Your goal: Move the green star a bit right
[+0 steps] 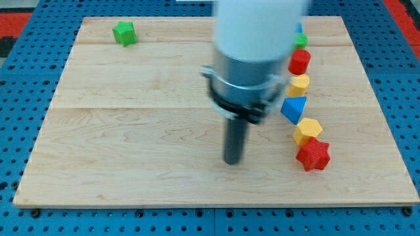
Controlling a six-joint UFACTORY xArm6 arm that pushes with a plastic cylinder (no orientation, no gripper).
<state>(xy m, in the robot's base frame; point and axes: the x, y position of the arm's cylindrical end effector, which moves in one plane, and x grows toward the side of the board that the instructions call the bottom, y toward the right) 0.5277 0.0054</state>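
**Green star alone in the far corner, rod moving mid-board**

Starting at the view's left: the green star (124, 33) sits by itself near the top-left corner of the wooden board (131, 144), just inside the top edge, nothing touching it. The board lies on a blue pegboard surface (20, 131) that frames it all round.

Moving to the middle, the arm's white and grey body (252, 59) fills the upper centre, blurred, and the dark rod drops from it. My tip (233, 161) moves over bare wood, well apart from the green star, which lies far up and to the view's left of it. There is no pincer on this arm, so nothing is grasped or clenched; the rod simply ends at the tip.

On to the right, a column of blocks runs down the board: a sliver of blue (299, 28) at the arm's edge, a small green block (300, 40), a red block (299, 61), a yellow block (298, 85), a blue block (294, 108), a yellow hexagon (307, 131), and a red star (313, 155) at the bottom. Neighbours in the column sit touching or just beside one another. The tip stands to the view's left of the red star, near but apart.
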